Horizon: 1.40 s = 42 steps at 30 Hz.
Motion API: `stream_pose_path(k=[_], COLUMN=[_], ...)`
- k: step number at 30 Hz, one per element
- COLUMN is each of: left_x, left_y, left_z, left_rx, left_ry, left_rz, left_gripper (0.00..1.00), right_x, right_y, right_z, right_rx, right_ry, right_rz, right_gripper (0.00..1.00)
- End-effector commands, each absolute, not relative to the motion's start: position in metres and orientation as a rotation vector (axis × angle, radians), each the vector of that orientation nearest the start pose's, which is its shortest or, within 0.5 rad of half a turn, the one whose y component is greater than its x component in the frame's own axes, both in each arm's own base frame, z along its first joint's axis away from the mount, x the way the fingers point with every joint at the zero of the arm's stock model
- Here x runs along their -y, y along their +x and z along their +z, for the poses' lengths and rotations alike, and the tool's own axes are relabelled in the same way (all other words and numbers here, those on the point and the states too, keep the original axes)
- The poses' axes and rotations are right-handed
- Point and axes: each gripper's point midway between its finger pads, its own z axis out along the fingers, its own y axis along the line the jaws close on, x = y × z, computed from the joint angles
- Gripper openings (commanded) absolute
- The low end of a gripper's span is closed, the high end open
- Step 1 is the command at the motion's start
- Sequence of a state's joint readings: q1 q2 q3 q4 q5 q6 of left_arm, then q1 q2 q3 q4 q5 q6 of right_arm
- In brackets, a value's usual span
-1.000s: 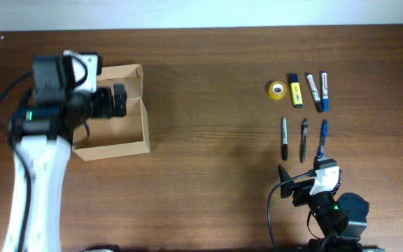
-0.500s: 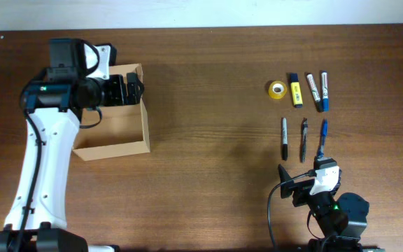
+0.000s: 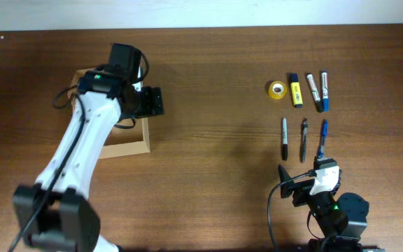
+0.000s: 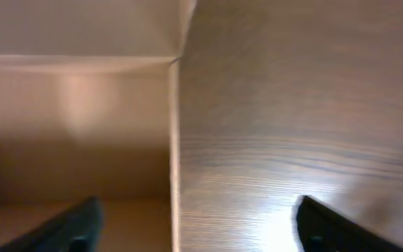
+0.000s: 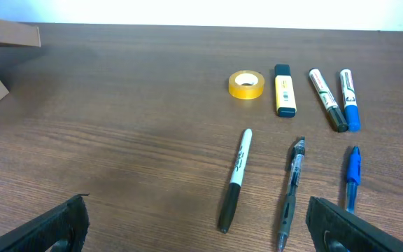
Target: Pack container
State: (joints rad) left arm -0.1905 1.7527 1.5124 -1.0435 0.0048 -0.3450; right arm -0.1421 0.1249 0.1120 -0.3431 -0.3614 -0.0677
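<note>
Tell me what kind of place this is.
Likely a lab or office desk set up for packing trials: a wooden table, a cardboard box, a yellow tape roll and a black marker.

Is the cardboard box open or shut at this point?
Open. From overhead the cardboard box shows its interior beside the left arm; the left wrist view looks straight in over its rim. Contents: cannot tell.

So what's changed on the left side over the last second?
The left gripper swung right across the container and now sits over its right wall, jaws open, holding nothing. The container, the right gripper, the tape roll, the pens and the markers stayed put.
</note>
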Motion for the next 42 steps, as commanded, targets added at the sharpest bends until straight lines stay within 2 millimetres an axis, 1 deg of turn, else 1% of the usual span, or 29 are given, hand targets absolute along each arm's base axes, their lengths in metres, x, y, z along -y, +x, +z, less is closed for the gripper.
stream_pose_path(k=[1,4,5,7,10,11,12,13,14,15,18,21,25,28,31,33,36,39,42], left_x=[0.066,0.063,0.063,0.063,0.064,0.065,0.067,0.068,0.069,0.069,0.07,0.076,0.096,0.116,0.14,0.161,0.192,0.217,0.239], left_y=[0.387,0.389,0.39,0.39,0.388,0.387,0.385,0.385,0.384,0.384,0.386,0.388,0.391,0.401,0.415,0.423,0.43,0.432,0.433], left_z=[0.115,0.094,0.088,0.075,0.055,0.049,0.041,0.039,0.036,0.034,0.035,0.04,0.061,0.091,0.128,0.154,0.184,0.2,0.202], left_rx=[-2.901,-2.944,-2.955,-2.983,-3.028,-3.046,-3.069,-3.078,-3.086,-3.089,-3.08,-3.077,-3.077,-3.041,-2.965,-2.9,-2.813,-2.738,-2.681], left_ry=[-0.28,-0.285,-0.285,-0.287,-0.313,-0.317,-0.319,-0.32,-0.325,-0.337,-0.347,-0.33,-0.309,-0.251,-0.216,-0.185,-0.108,-0.066,-0.028], left_rz=[-0.031,0.015,0.019,0.03,0.044,0.041,0.032,0.025,0.017,0.016,0.009,-0.005,-0.065,-0.102,-0.15,-0.197,-0.257,-0.257,-0.225], left_gripper=[0.8,0.8,0.78,0.68,0.67,0.66,0.47,0.36,0.17,0.02,0.02,0.02,0.02,0.02,0.02,0.02,0.02,0.02,0.01], right_x=[-0.031,-0.031,-0.031,-0.031,-0.031,-0.031,-0.031,-0.031,-0.031,-0.031,-0.031,-0.031,-0.031,-0.031,-0.031,-0.031,-0.031,-0.031,-0.031], right_y=[0.23,0.23,0.23,0.23,0.23,0.23,0.23,0.23,0.23,0.23,0.23,0.23,0.23,0.23,0.23,0.23,0.23,0.23,0.23], right_z=[0.12,0.12,0.12,0.12,0.12,0.12,0.12,0.12,0.12,0.12,0.12,0.12,0.12,0.12,0.12,0.12,0.12,0.12,0.12], right_rx=[-1.897,-1.897,-1.897,-1.897,-1.897,-1.897,-1.897,-1.897,-1.897,-1.897,-1.897,-1.897,-1.897,-1.897,-1.897,-1.897,-1.897,-1.897,-1.897], right_ry=[-0.184,-0.184,-0.184,-0.184,-0.184,-0.184,-0.184,-0.184,-0.184,-0.184,-0.184,-0.184,-0.184,-0.184,-0.184,-0.184,-0.184,-0.184,-0.184], right_rz=[0.215,0.215,0.215,0.215,0.215,0.215,0.215,0.215,0.215,0.215,0.215,0.215,0.215,0.215,0.215,0.215,0.215,0.215,0.215], right_gripper=[0.99,0.99,0.99,0.99,0.99,0.99,0.99,0.99,0.99,0.99,0.99,0.99,0.99,0.99,0.99,0.99,0.99,0.99,0.99])
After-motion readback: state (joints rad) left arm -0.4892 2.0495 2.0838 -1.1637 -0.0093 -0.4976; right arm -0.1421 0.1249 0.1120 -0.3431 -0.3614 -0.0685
